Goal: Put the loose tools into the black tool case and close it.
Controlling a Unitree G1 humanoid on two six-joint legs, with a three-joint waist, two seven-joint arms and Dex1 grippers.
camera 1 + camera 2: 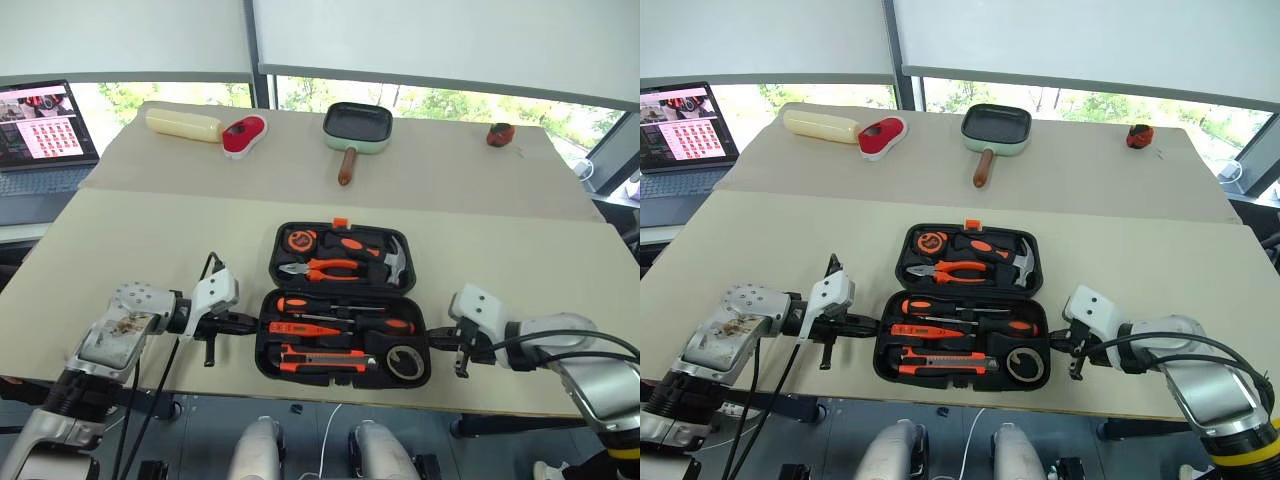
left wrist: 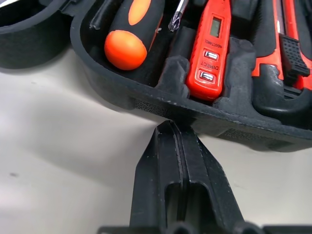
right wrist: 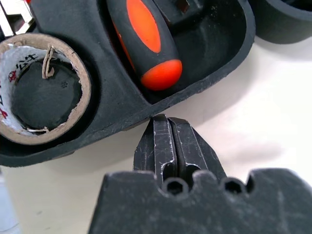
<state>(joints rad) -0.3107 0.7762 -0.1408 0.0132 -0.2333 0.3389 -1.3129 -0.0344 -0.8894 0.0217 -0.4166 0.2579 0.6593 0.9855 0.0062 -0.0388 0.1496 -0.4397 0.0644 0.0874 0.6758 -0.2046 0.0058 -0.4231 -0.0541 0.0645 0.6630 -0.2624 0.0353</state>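
The black tool case (image 1: 266, 345) lies open in the middle of the table, near its front edge. Its near half holds two orange-and-black screwdrivers (image 1: 320, 303), an orange tester (image 2: 210, 53), a thicker black-and-orange tool (image 1: 320, 356) and a tape roll (image 3: 44, 87). Pliers (image 1: 325, 268) and a hammer (image 1: 395, 262) sit in the far half. My left gripper (image 2: 170, 127) is shut, its tips right at the case's left wall. At the case's right rim, beside the tape roll, my right gripper (image 3: 168, 119) is also shut. Neither holds anything.
At the back of the table lie a green square pan (image 1: 357, 127), a cream roll (image 1: 183, 124), a red-and-white object (image 1: 244, 135) and a small red object (image 1: 500, 134). A laptop (image 1: 40, 125) stands off the far left corner.
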